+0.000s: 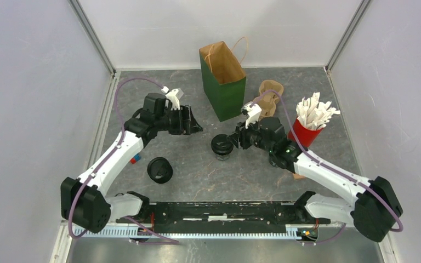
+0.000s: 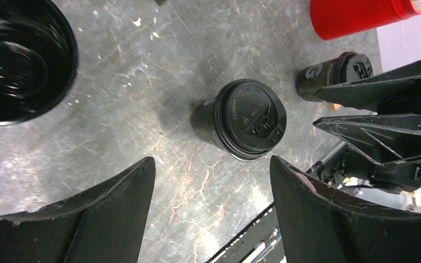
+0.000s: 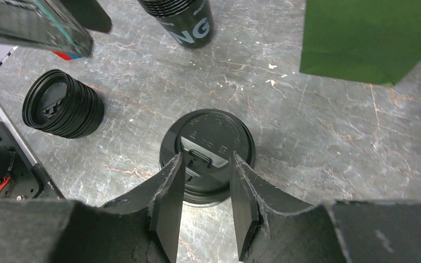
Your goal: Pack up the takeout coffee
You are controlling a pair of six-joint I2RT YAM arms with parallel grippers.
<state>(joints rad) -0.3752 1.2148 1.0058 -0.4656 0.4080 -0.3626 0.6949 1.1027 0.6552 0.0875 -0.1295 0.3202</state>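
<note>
A black coffee cup with a black lid [image 1: 221, 146] stands upright mid-table; it also shows in the left wrist view [image 2: 249, 126] and the right wrist view [image 3: 211, 137]. My right gripper [image 1: 234, 138] [image 3: 207, 159] is open with a narrow gap, its tips over the near edge of that lid, holding nothing. My left gripper [image 1: 197, 127] [image 2: 211, 164] is wide open and empty, raised to the cup's left. A stack of black cups [image 3: 186, 16] stands below the left gripper. Another cup [image 2: 334, 71] lies by the right gripper. The green paper bag [image 1: 223, 82] stands open at the back.
A stack of black lids stands at front left. A red cup of white packets [image 1: 305, 131] stands at right, and a tan pulp carrier [image 1: 270, 96] lies beside the bag. A small red and blue item [image 1: 135, 159] lies near the left arm.
</note>
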